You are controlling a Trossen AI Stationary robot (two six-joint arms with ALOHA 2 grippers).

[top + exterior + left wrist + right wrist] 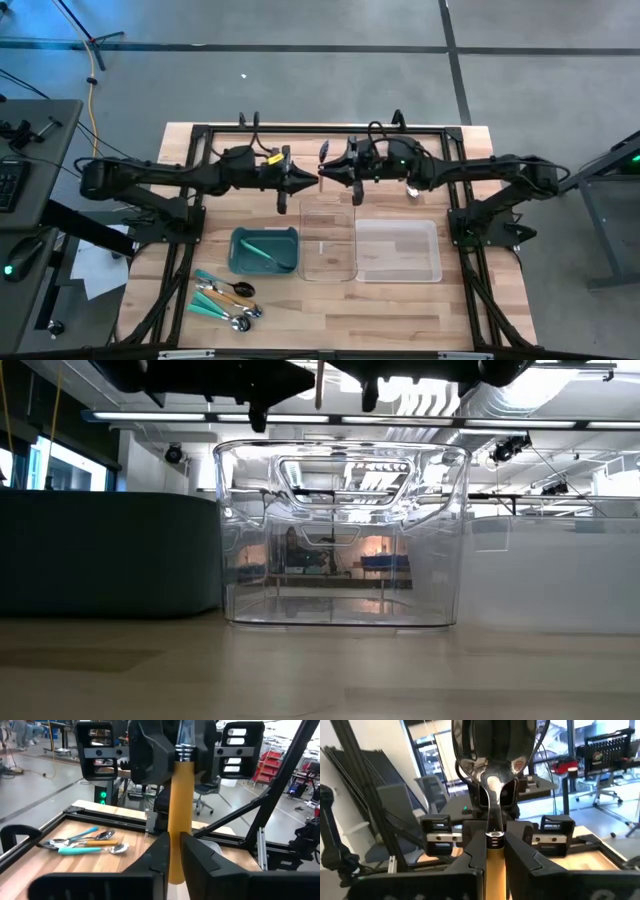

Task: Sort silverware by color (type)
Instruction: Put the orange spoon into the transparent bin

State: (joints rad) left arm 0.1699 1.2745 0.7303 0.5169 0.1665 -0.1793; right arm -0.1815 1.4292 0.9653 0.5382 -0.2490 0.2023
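Above trays — both pincers meeting, gripping orange-handled spoon

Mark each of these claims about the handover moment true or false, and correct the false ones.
1. Both grippers meet on one orange-handled spoon above the table. True: the left gripper and right gripper each have fingers on its handle.
2. The teal bin is empty. False: a teal-handled utensil lies in it.
3. The remaining silverware lies in front of the teal bin. True.
4. The spoon is held over the teal bin. False: it is above the far end of the clear tray.
5. There are three clear trays. False: two show.
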